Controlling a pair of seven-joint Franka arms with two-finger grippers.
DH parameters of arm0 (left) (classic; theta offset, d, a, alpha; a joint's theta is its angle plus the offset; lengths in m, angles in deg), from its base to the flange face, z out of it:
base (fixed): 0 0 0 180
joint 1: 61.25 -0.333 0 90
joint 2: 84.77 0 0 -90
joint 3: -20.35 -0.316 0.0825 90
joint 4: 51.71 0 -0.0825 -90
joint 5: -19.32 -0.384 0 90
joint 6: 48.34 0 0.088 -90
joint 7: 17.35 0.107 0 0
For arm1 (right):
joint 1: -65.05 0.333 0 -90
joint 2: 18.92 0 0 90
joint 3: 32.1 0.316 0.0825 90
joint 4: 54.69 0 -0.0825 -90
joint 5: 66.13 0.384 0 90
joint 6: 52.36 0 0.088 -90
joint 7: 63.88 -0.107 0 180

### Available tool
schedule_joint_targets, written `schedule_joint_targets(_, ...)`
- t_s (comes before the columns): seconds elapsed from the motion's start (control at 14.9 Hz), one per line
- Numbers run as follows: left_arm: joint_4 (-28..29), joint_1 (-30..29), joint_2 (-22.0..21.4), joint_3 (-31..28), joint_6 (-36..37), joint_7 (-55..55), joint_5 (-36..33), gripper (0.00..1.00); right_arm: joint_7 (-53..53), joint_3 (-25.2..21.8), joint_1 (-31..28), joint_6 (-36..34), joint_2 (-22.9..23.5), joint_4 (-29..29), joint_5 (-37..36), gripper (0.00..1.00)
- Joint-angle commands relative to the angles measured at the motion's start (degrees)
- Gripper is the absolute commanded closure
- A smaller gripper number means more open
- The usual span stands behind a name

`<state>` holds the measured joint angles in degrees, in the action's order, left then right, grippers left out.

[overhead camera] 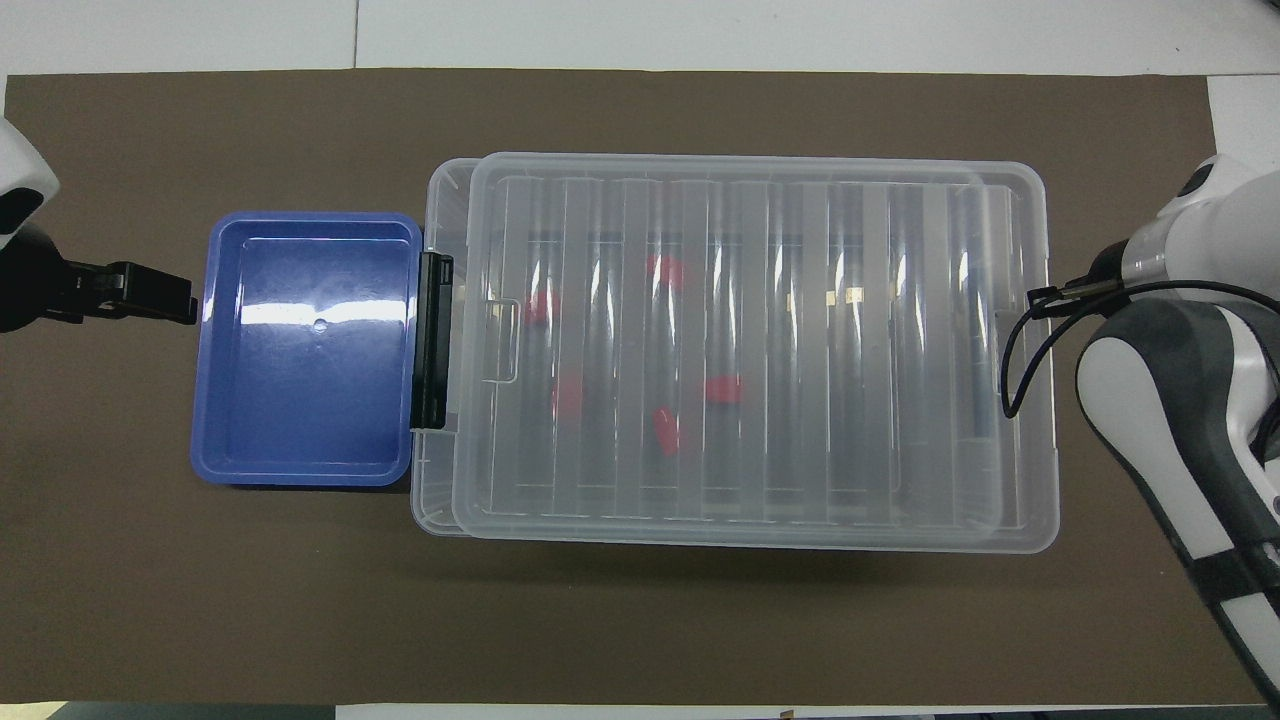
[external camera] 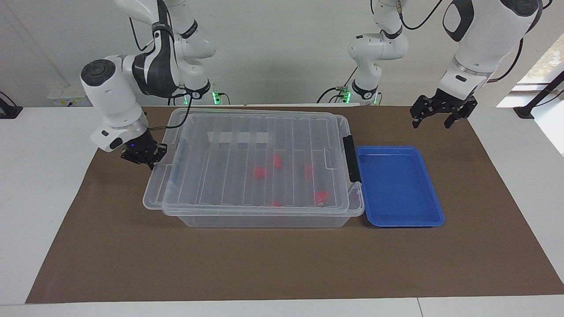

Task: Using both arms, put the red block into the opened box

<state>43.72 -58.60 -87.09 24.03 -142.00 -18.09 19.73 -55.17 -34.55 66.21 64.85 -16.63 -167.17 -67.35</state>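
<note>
One camera high up across desk (external camera: 282,273), facing robots, looking down at slant; robot bases at top of view. Other camera high above robots' end, looking steeply down and forward; arms come in from sides. Neither is close. Views half a turn apart. Both show brown mat (overhead camera: 640,620), clear box (external camera: 264,220), blue tray (overhead camera: 305,350).
</note>
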Motion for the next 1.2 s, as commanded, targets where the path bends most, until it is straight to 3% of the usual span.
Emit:
schedule_joint_targets(0.0,0.6,-0.3,-0.7,0.2,0.6,0.6,-0.7,0.00,-1.1,0.3,1.1,1.4,-0.7,-2.5,2.2,1.00)
schedule_joint_targets(0.8,0.6,-0.3,-0.7,0.2,0.6,0.6,-0.7,0.00,-2.2,0.3,2.1,0.5,-0.7,-2.0,2.3,1.00)
schedule_joint_targets(1.14,0.6,-0.3,-0.7,0.2,0.6,0.6,-0.7,0.00,0.3,0.1,0.3,-11.4,0.9,7.8,1.8,1.00)
